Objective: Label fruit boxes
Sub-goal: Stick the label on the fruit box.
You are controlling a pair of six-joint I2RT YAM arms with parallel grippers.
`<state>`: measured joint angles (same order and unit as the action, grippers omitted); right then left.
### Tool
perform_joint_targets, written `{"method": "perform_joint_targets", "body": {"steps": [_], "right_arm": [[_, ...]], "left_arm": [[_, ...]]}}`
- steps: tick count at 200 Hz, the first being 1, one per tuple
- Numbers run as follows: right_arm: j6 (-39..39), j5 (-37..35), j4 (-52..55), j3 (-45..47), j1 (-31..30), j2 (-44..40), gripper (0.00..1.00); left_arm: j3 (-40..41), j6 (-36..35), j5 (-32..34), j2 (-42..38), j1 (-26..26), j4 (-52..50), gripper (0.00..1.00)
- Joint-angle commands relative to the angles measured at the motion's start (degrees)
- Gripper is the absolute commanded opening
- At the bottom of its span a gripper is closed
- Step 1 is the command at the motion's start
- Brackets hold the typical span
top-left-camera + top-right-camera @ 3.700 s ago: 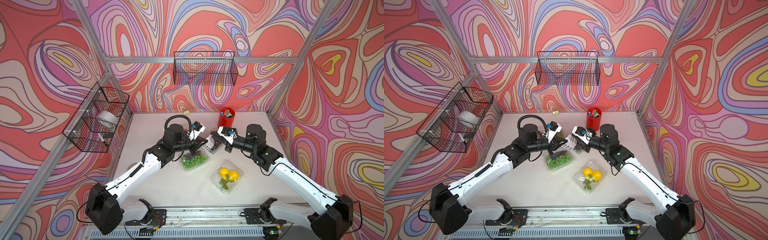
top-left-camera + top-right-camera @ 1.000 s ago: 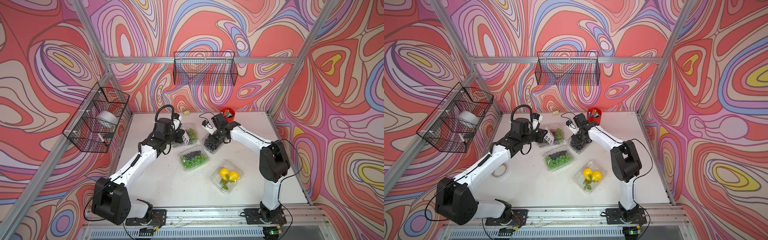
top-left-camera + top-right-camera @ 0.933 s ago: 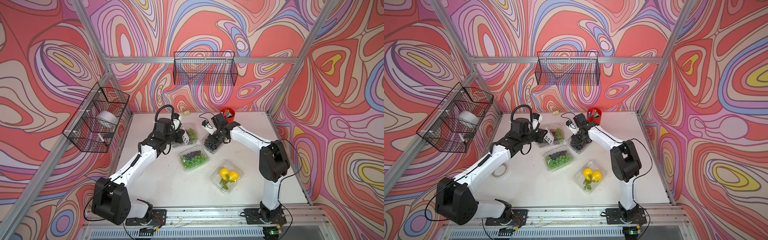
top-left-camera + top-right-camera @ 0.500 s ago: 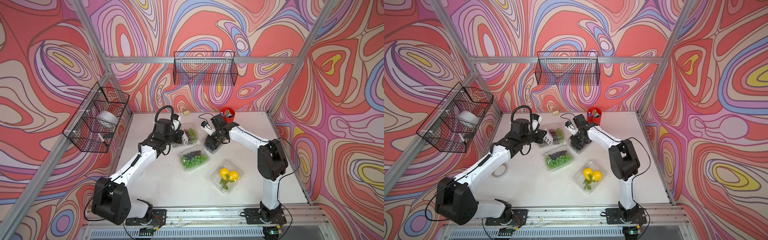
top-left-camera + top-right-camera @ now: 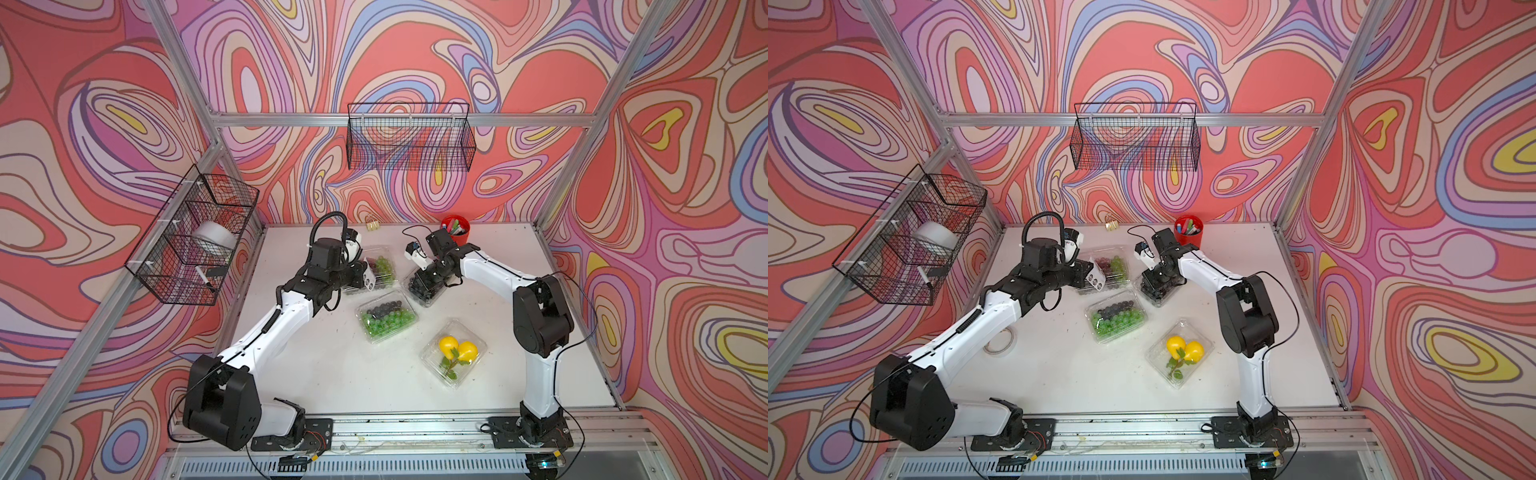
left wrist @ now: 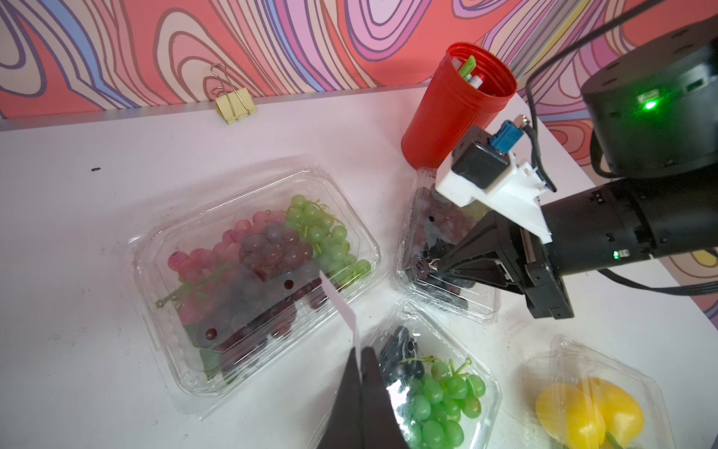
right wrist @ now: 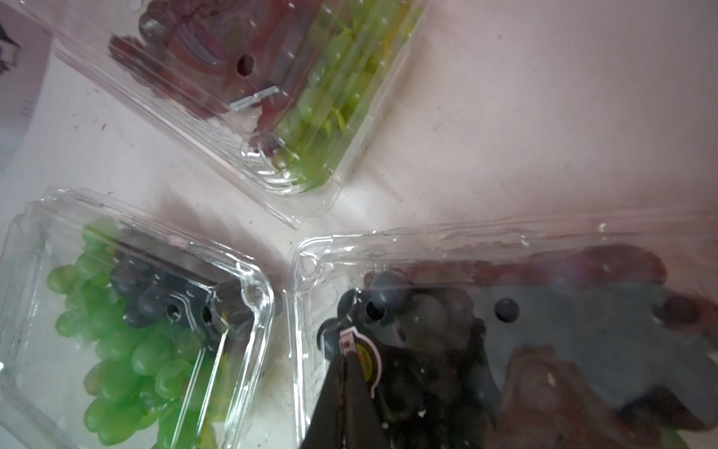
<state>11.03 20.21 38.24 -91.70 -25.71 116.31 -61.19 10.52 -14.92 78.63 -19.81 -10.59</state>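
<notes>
Both jaws closed over the white desk (image 5: 332, 374).
The right jaws pinch a small round sticker (image 7: 363, 355) against the lid of the clear plastic clamshell box of dark purple grapes (image 5: 424, 286), near the red pen cup (image 5: 456, 228). The left jaws hold a white sticker sheet (image 6: 342, 307) at the edge of the clear box of red-green grapes (image 6: 256, 272).

The left arm (image 5: 266, 332) stretches forward and inward, wrist level, and the left claw (image 6: 359, 355) is pinched flat on a white sheet (image 6: 342, 307). The right arm (image 5: 490, 270) folds inward from a raised elbow, with the right claw (image 7: 348, 355) angled downward, jaws together.
</notes>
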Motion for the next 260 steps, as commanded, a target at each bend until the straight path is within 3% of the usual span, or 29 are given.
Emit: {"method": "perform_joint_targets", "body": {"steps": [1,63,123,157,216,260], "right_arm": [[-0.6,3.0,1.4,-0.2,0.4,2.1,0.10],[-2.4,8.9,1.9,-0.2,2.1,2.0,0.22],[-5.2,10.4,-2.0,0.3,3.3,-3.9,0.26],[-5.7,9.9,-3.2,0.8,3.6,-4.0,0.22],[-5.4,8.4,-2.1,0.1,3.6,-0.9,0.03],[-4.8,9.0,-0.9,0.0,3.7,0.7,0.00]], "left_arm": [[0.9,-0.8,0.7,-1.6,0.3,-0.7,0.00],[0.9,-1.0,0.6,-1.6,0.4,-0.9,0.00],[0.7,-1.0,0.5,-2.1,0.4,-0.9,0.00],[0.7,-0.9,0.2,-2.3,0.4,-0.8,0.00],[0.5,-1.4,0.6,-2.7,0.5,-1.3,0.00],[0.5,-1.1,0.4,-2.3,0.4,-1.0,0.00]]}}
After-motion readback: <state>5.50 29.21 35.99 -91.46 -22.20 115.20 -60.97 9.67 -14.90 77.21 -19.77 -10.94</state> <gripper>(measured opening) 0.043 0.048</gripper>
